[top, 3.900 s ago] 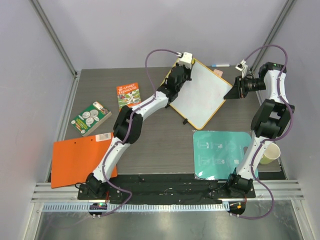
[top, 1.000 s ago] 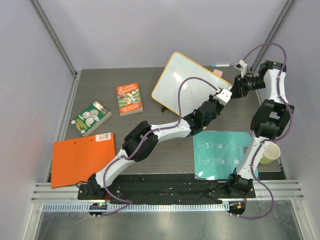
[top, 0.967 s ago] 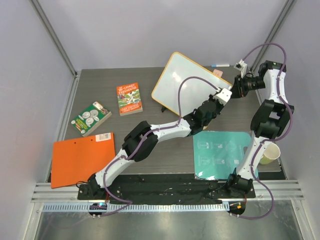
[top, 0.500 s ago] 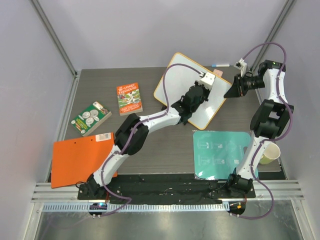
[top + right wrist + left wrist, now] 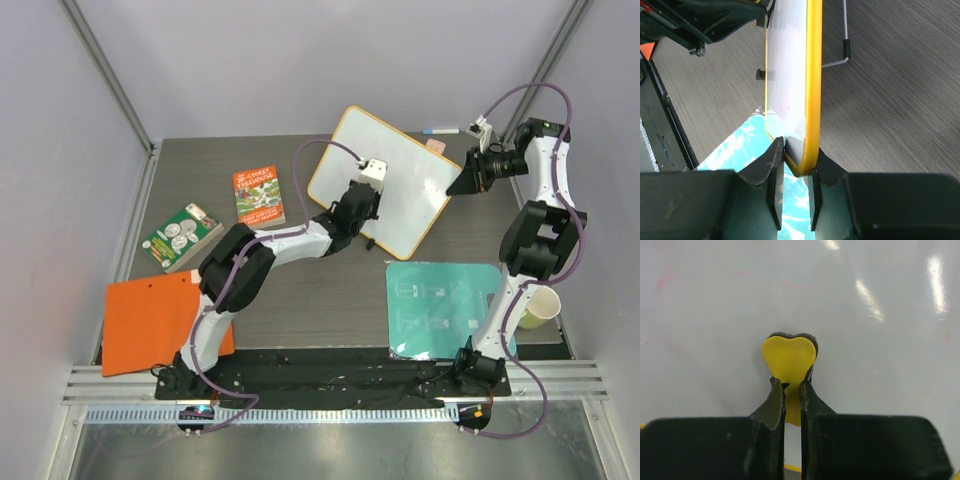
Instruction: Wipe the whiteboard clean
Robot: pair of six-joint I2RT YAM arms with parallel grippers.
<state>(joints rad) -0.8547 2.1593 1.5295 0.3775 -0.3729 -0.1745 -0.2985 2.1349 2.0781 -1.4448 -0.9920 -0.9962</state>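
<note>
- The large rectangular whiteboard with a thin orange-yellow rim [image 5: 400,185] is found at the upper centre of the top view, on the dark grey wood-grain table [image 5: 200,160].
- Its right corner is pinched by the right gripper [image 5: 792,150], the fingers nearly closed on the rim.
- A yellow heart-shaped eraser pad [image 5: 789,356] is clamped between the narrowly parted fingers of the left gripper [image 5: 792,390] and pressed to the board.
- Faint pink marks [image 5: 662,282] are seen at the upper left of the left wrist view (very pale). Steady pressure and overlapping strokes toward them are advised, with the corner gripped firmly.
</note>
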